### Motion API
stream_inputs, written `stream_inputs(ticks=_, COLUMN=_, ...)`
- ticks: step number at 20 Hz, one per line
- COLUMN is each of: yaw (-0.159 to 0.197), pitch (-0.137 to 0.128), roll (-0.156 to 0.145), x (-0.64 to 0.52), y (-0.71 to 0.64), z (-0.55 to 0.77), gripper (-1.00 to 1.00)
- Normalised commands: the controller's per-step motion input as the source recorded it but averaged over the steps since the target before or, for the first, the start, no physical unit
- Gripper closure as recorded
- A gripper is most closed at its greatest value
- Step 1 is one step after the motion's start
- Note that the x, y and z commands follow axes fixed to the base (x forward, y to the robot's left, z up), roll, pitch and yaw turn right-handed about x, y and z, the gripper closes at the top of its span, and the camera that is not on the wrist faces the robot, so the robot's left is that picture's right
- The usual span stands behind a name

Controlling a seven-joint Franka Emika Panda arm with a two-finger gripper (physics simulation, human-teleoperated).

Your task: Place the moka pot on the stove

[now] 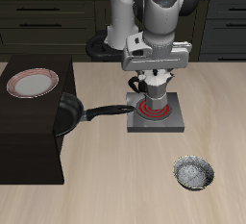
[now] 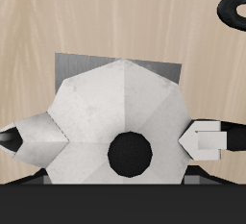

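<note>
Moka pot held clamped in claw, suspended over stove coil. Tipping risked if released high or off-centre; frying pan handle close beside stove, could be knocked.

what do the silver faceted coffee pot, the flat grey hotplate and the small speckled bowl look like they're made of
The silver faceted moka pot looks like matte metal: flat pale facets with soft shading. The flat square grey stove seems dull metal, with a red spiral coil. The small grey speckled bowl could be glazed ceramic or enamel; the render leaves that open.
</note>
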Motion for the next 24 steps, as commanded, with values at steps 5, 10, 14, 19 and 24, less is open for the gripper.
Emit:
stream_inputs(ticks=5, yaw=0.015, pitch=-0.002, roll=-0.009, x=-0.08, y=-0.02, z=-0.02, gripper=1.00)
stream_inputs(ticks=10, yaw=0.000, pitch=0.019, roll=-0.005, x=-0.13, y=-0.05, z=-0.10, gripper=1.00)
stream_inputs(ticks=14, yaw=0.010, pitch=0.009, roll=-0.015, x=0.08, y=-0.04, z=-0.08, gripper=1.00)
stream_inputs(ticks=19, yaw=0.000, pitch=0.046, roll=-0.001, x=0.09, y=0.00, z=-0.20, gripper=1.00)
stream_inputs(ticks=24, yaw=0.014, pitch=0.029, roll=0.002, x=0.03, y=0.02, z=-0.15, gripper=1.00)
